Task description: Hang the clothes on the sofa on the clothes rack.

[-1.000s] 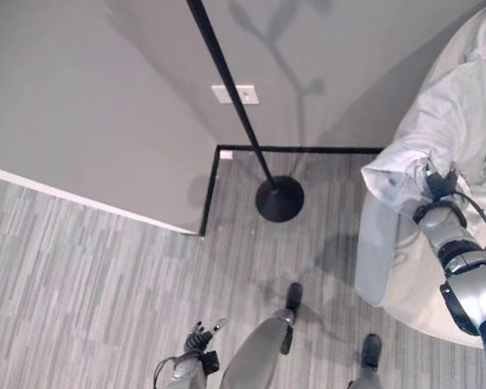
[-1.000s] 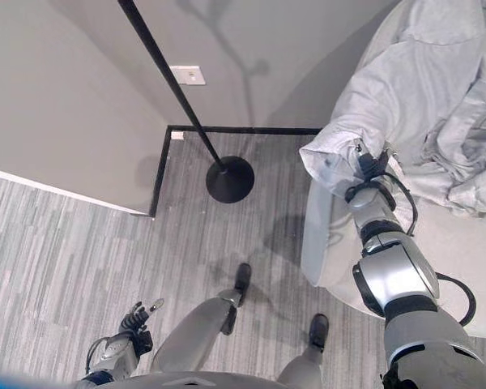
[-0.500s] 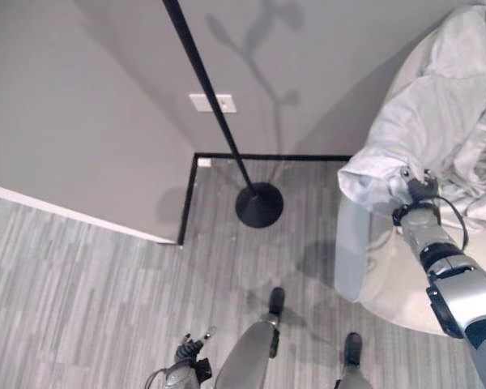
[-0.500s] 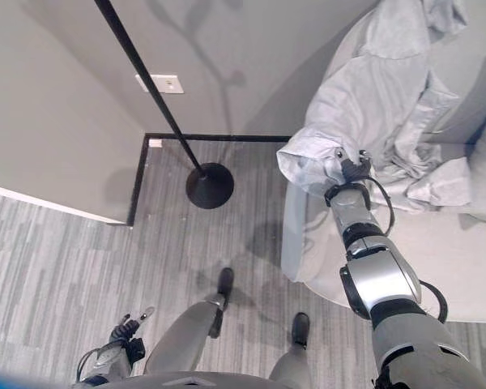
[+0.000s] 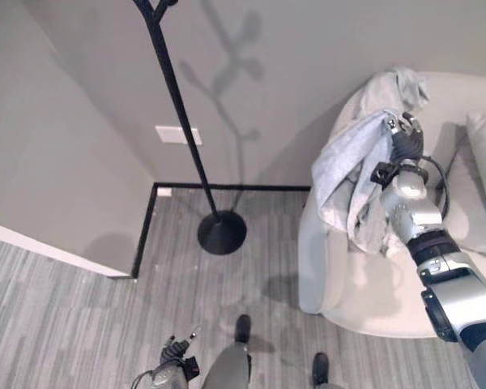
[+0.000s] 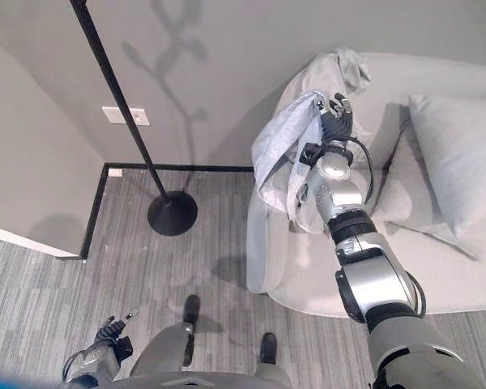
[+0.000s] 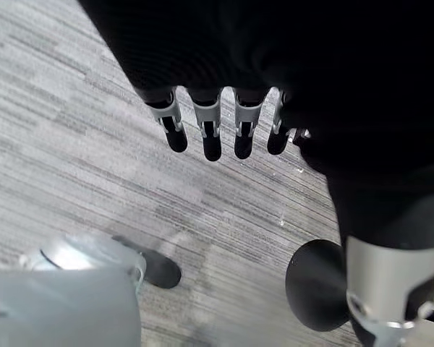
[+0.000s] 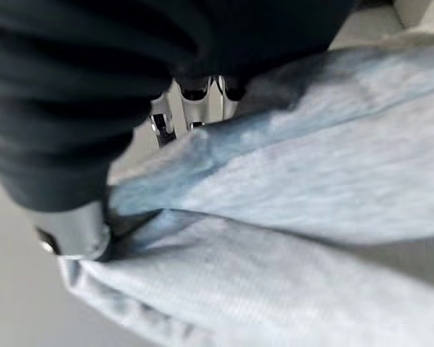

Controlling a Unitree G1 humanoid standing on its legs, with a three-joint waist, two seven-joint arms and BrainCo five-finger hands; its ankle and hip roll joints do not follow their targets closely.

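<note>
A light grey garment [image 6: 285, 152] hangs from my right hand [image 6: 334, 120], which is raised over the near arm of the pale sofa [image 6: 263, 243]. In the right wrist view the fingers [image 8: 194, 110] are curled into the cloth [image 8: 289, 217]. Part of the garment still drapes over the sofa's back corner [image 5: 397, 81]. The black clothes rack's pole [image 5: 176, 105] stands on a round base [image 5: 221, 232] on the floor left of the sofa, a good arm's length from the hand. My left hand [image 5: 176, 350] hangs low over the floor, its fingers [image 7: 206, 134] straight and holding nothing.
A pale cushion [image 6: 454, 154] lies on the sofa seat to the right of my arm. A wall corner with a white socket plate [image 5: 176, 134] and black skirting [image 5: 227, 187] stands behind the rack. Grey striped carpet [image 5: 81, 324] spreads in front.
The camera has swung, shifting the whole picture. My right hand has risen with the garment, lifting it off the sofa seat so it now hangs from the hand. The left hand stays low.
</note>
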